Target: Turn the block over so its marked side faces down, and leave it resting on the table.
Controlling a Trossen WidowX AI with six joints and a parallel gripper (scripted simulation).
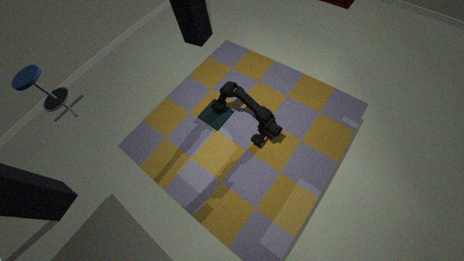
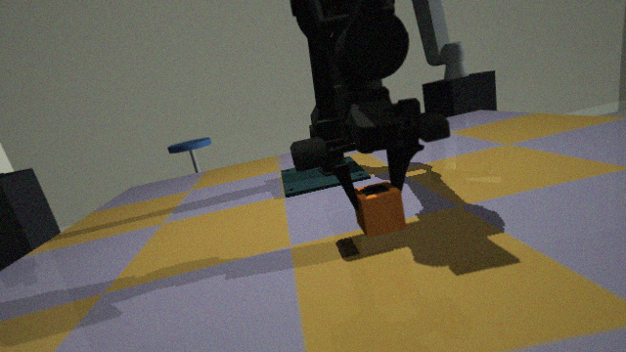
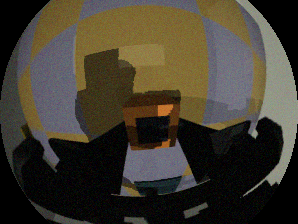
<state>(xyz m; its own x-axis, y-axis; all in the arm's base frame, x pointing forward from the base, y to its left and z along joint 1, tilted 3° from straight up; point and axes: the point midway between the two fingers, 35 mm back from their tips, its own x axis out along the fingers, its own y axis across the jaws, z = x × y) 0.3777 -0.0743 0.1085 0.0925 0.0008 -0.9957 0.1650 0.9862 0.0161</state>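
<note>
An orange block [image 1: 265, 138] [image 2: 382, 215] [image 3: 175, 112] has a dark square mark on its top face, which faces up in the exterior view and toward the wrist camera. My gripper [image 2: 380, 198] [image 3: 151, 121] points down and is shut on the block, one finger on each of two opposite sides. The block hangs a little above the checkered table [image 1: 250, 177] [image 2: 391, 313], with its shadow apart from it. It looks nearly level. Its underside is hidden.
The teal base plate [image 1: 217, 121] [image 2: 313, 183] [image 3: 157, 186] of the arm lies behind the block in the exterior view. A blue stool [image 1: 27, 77] [image 2: 190, 145] and dark pillar-like boxes [image 1: 192, 23] [image 2: 29, 210] stand beyond the table.
</note>
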